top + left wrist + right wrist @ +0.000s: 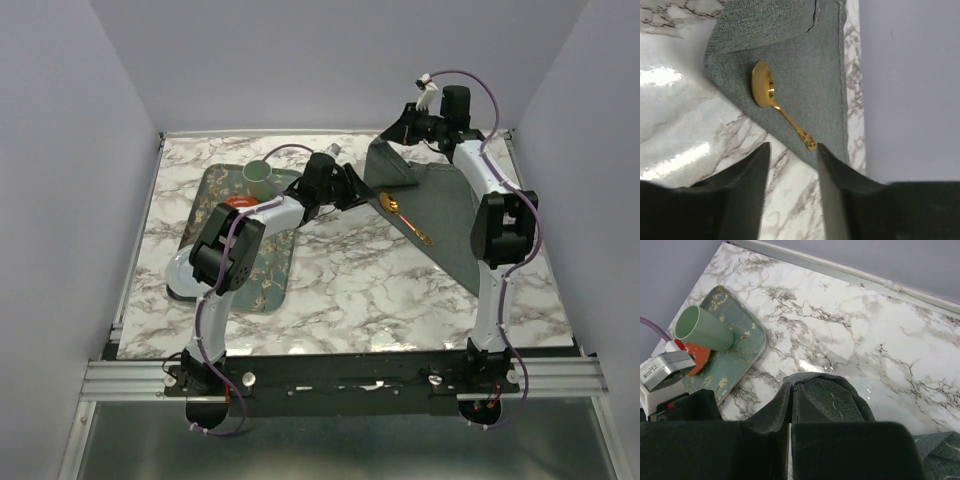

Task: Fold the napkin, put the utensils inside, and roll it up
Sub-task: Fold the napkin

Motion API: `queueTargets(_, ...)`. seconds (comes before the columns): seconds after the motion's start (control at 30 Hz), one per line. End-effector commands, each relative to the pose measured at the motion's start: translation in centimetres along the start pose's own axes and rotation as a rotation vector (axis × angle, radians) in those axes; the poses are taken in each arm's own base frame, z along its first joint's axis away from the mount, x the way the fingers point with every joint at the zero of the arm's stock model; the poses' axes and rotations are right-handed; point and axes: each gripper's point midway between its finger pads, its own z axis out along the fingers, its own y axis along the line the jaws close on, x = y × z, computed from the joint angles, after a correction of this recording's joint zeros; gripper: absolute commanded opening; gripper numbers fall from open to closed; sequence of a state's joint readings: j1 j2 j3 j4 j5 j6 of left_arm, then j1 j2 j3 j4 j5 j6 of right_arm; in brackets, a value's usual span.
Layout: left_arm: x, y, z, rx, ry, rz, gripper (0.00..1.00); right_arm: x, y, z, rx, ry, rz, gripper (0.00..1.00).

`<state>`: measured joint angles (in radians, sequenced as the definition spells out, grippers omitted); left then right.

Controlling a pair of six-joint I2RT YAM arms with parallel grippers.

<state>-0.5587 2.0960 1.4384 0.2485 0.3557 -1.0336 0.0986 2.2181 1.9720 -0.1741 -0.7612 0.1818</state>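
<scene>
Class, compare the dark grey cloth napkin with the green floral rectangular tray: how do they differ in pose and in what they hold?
The napkin has one corner lifted in the shut right gripper; the tray lies flat. The napkin carries a gold spoon; the tray holds a pale green cup. Both rest on the marble table.

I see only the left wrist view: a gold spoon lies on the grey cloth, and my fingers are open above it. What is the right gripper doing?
Observer: The right gripper is shut on a corner of the napkin and holds it lifted near the far edge of the table.
Operator: What is on the left side of the table?
Observer: A green floral tray lies there.
Operator: Does the tray carry anything?
Observer: Yes, a green cup stands upright on it.
</scene>
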Motion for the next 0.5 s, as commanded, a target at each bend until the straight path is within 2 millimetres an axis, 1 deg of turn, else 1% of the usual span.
queueTargets(0.0, -1.2, -1.7, 1.1, 0.071, -0.017, 0.107, 0.64, 1.4, 0.0, 0.8, -0.026, 0.049, -0.001, 0.09)
queueTargets(0.03, -1.7, -1.8, 1.1, 0.063, -0.028, 0.146, 0.68, 1.5, 0.0, 0.7, -0.018, 0.050, 0.002, 0.09)
queueTargets(0.07, -2.4, -1.8, 1.1, 0.041, -0.039, 0.211, 0.69, 1.6, -0.1, 0.6, -0.004, 0.052, 0.006, 0.09)
queueTargets(0.13, -3.8, -1.3, 1.2, -0.014, -0.083, 0.281, 0.70, 1.9, 0.2, 0.0, 0.005, 0.059, 0.012, 0.09)
queueTargets(0.17, -4.6, -1.5, 1.2, -0.038, -0.093, 0.308, 0.70, 2.0, 0.3, -0.1, 0.007, 0.060, 0.016, 0.09)
queueTargets(0.23, -6.3, -0.7, 1.4, -0.099, -0.153, 0.393, 0.67, 2.3, 0.6, -0.4, 0.009, 0.067, 0.031, 0.09)
queueTargets(0.27, -7.4, -1.5, 1.5, -0.097, -0.185, 0.429, 0.67, 2.5, 0.8, -0.5, 0.002, 0.072, 0.037, 0.09)
queueTargets(0.3, -7.7, -0.9, 2.0, -0.113, -0.191, 0.477, 0.67, 2.7, 0.9, -0.6, 0.001, 0.076, 0.045, 0.09)
queueTargets(0.33, -8.2, -0.8, 2.3, -0.123, -0.205, 0.510, 0.66, 2.9, 0.9, -0.8, 0.002, 0.080, 0.053, 0.09)
queueTargets(0.37, -9.5, -1.8, 2.5, -0.120, -0.236, 0.542, 0.64, 3.1, 1.2, -0.8, -0.003, 0.085, 0.069, 0.09)
queueTargets(0.4, -9.5, -0.7, 3.3, -0.144, -0.227, 0.556, 0.61, 3.1, 1.3, -0.9, -0.004, 0.086, 0.077, 0.09)
queueTargets(0.43, -10.0, -0.4, 3.5, -0.170, -0.226, 0.601, 0.55, 3.1, 1.4, -1.0, -0.004, 0.086, 0.081, 0.09)
queueTargets(0.47, -11.0, -1.0, 3.5, -0.185, -0.241, 0.614, 0.53, 3.1, 1.7, -1.2, -0.005, 0.086, 0.093, 0.09)
